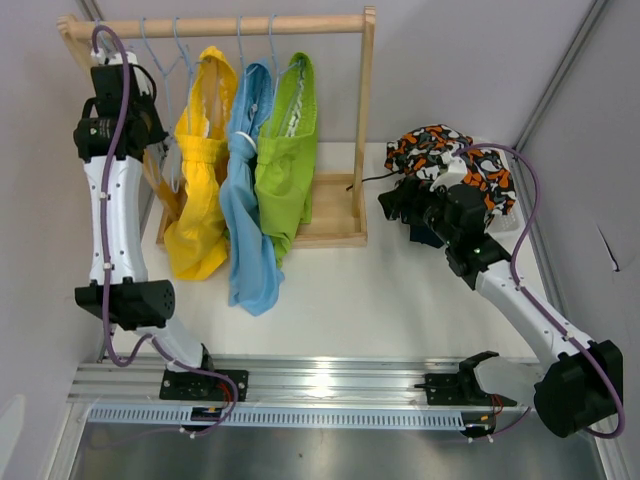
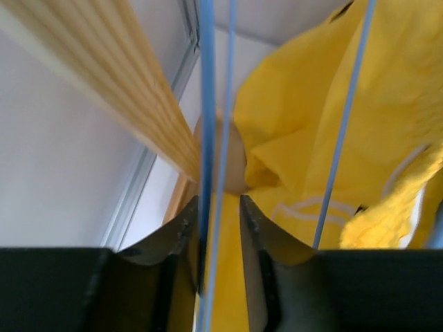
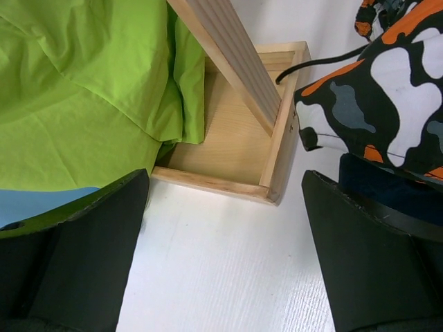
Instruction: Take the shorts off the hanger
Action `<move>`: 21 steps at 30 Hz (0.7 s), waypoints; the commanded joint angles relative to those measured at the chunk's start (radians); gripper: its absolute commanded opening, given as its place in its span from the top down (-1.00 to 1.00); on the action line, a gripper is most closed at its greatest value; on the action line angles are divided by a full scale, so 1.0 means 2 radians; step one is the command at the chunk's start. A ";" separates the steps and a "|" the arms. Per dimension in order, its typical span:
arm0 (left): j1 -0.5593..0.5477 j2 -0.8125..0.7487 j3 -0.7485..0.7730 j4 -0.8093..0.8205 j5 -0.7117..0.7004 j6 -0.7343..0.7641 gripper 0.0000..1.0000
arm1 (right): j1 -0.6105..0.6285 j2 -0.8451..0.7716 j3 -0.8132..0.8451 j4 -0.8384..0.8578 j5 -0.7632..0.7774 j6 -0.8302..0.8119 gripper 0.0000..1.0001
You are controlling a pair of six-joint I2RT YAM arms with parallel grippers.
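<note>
Your right gripper (image 3: 225,181) is spread wide over the white table (image 1: 400,300), centre right. Beyond it, the soft lime green shorts (image 1: 287,160) droop over the shallow wooden tray (image 3: 273,149). The patterned shorts (image 1: 440,150) lie crumpled upper right. The light blue shorts (image 1: 248,200) and yellow shorts (image 1: 200,200) hang. Upper left, your left gripper (image 2: 217,204) straddles a thin hanger wire (image 2: 206,104); whether it pinches, you cannot tell.
</note>
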 commanded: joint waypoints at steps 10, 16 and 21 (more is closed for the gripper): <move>-0.040 -0.185 -0.149 0.002 -0.054 -0.013 -0.43 | 0.004 -0.041 -0.020 0.014 0.009 -0.007 -0.99; -0.096 -0.261 -0.155 -0.017 -0.032 -0.030 -0.93 | 0.004 -0.067 -0.023 0.009 0.009 -0.005 -0.99; -0.138 -0.301 -0.127 0.004 0.047 -0.039 -0.98 | 0.010 -0.086 -0.016 0.002 0.007 -0.005 -0.99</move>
